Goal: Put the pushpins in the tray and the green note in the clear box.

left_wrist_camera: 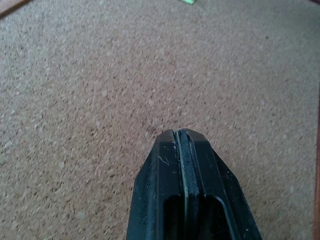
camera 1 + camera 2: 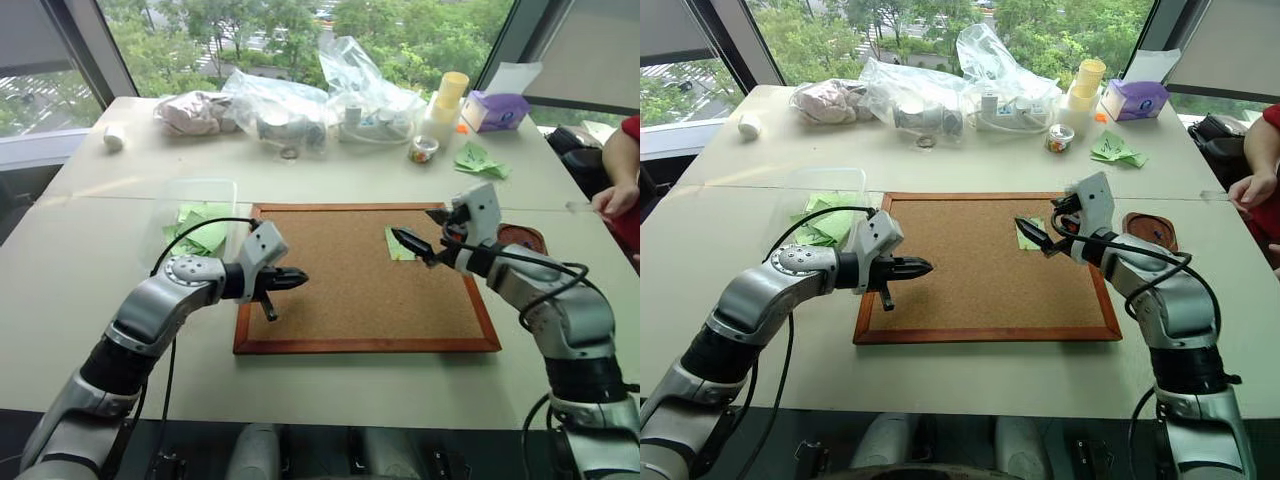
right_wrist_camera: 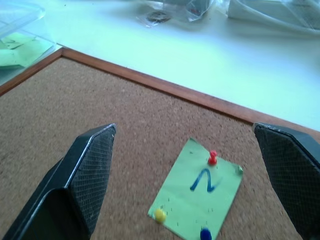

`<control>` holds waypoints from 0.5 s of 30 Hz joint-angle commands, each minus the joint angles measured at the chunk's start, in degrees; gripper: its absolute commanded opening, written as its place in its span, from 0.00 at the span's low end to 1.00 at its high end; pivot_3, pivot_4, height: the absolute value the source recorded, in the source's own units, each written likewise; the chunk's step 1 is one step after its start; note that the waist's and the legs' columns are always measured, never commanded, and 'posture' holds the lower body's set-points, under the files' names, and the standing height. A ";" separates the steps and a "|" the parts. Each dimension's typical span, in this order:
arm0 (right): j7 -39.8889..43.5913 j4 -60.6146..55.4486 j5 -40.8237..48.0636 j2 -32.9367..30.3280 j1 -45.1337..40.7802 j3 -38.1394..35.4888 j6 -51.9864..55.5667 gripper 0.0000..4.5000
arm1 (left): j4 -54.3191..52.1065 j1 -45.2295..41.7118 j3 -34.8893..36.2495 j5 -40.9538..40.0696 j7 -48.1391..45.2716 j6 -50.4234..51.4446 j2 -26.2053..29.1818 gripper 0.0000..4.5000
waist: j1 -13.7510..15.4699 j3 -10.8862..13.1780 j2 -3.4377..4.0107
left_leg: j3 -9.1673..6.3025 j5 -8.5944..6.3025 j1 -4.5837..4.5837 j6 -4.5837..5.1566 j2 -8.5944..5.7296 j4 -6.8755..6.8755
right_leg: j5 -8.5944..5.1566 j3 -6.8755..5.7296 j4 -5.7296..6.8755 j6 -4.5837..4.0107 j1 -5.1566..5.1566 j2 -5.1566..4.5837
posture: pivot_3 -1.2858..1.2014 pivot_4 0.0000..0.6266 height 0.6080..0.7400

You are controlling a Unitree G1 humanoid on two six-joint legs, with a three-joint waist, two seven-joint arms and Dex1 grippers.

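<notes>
Though scrawled, green note (image 3: 200, 197): "2".

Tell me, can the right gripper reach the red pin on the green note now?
Probably yes. The right gripper is open just above the green note, and nothing lies between its fingers and the red pin.

Both arms fwd, left gripper (image 2: 298, 280) fingers pressed together, right gripper (image 3: 192, 185) spread wide.
</notes>
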 commanded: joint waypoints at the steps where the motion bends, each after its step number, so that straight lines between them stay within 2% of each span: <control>1: 1.08 6.51 -3.70 1.76 -3.98 1.22 -4.18 1.00 | 1.63 -0.93 -1.71 3.49 -1.33 -1.70 0.18 0.00 | -0.01 0.00 0.00 | 0.00 0.00 0.00 0.00 -0.01 0.00 | 0.00 0.00 0.00 0.00 0.00 -0.01 | 0.52 0.24 0.99; 15: 7.16 20.66 -9.12 4.57 -8.52 2.31 -9.66 1.00 | 0.89 0.77 -0.65 6.41 -0.61 -1.26 -3.04 0.00 | 0.07 -0.01 0.02 | 0.01 0.02 0.01 0.04 -0.04 0.04 | 0.01 -0.02 0.09 0.02 0.04 -0.11 | 0.52 0.24 0.99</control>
